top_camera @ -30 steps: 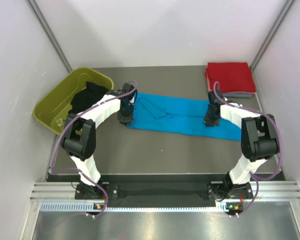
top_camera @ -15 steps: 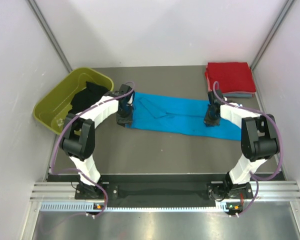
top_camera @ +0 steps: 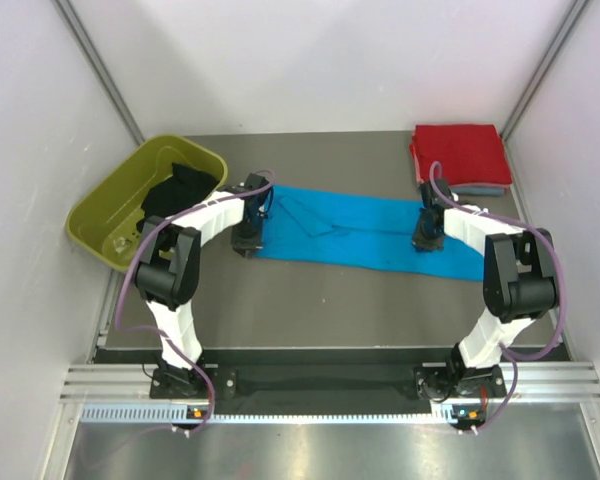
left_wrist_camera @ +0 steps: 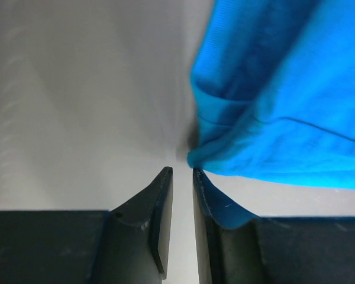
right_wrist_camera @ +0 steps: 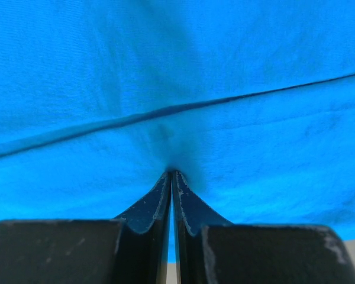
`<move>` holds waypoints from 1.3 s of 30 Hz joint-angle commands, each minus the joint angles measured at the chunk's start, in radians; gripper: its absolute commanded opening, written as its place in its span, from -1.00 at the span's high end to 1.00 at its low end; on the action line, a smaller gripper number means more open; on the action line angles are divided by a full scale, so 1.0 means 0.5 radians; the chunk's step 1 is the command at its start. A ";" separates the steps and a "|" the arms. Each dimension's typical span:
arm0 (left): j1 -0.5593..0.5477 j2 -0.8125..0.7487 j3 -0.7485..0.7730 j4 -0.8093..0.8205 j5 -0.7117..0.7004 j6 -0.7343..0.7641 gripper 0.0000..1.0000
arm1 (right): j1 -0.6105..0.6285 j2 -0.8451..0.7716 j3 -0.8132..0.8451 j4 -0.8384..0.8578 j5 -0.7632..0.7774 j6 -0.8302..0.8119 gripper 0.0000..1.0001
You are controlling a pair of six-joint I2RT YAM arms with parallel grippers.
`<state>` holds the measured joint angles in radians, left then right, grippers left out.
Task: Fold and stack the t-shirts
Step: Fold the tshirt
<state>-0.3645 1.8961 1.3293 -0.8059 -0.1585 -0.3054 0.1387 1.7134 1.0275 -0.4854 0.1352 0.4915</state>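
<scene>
While the right gripper (right_wrist_camera: 171,173) has its jaws pressed together on a puckered pinch of the turquoise t-shirt (right_wrist_camera: 177,89), the left gripper (left_wrist_camera: 182,171) shows only a narrow slit between its jaws, and nothing sits in that slit. The shirt's corner just touches the tip of one jaw.

From where I stand, the turquoise shirt lies in a long flat band across the middle of the table (top_camera: 310,300), with the left gripper at its left end and the right gripper near its right end. Beyond the right end, in the far right corner, a folded red t-shirt (top_camera: 460,150) rests on a grey-blue t-shirt (top_camera: 477,189). At the table's left edge an olive-green tub (top_camera: 98,215) holds a black t-shirt (top_camera: 175,192).
</scene>
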 commanded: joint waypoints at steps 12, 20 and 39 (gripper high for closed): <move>-0.010 -0.064 0.124 -0.155 -0.232 -0.067 0.46 | -0.053 0.025 -0.049 0.020 0.122 -0.066 0.88; -0.035 -0.187 0.333 -0.205 -0.055 -0.034 0.40 | -0.007 -0.141 0.000 0.008 -0.003 -0.072 0.78; -0.038 0.481 0.913 0.151 0.452 -0.080 0.56 | 0.710 0.264 0.669 0.225 -0.439 0.017 1.00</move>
<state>-0.3805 2.1010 1.7344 -0.7616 0.0463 -0.3389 0.4492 1.8053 1.2827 -0.4397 -0.0246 0.4805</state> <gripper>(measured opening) 0.224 0.006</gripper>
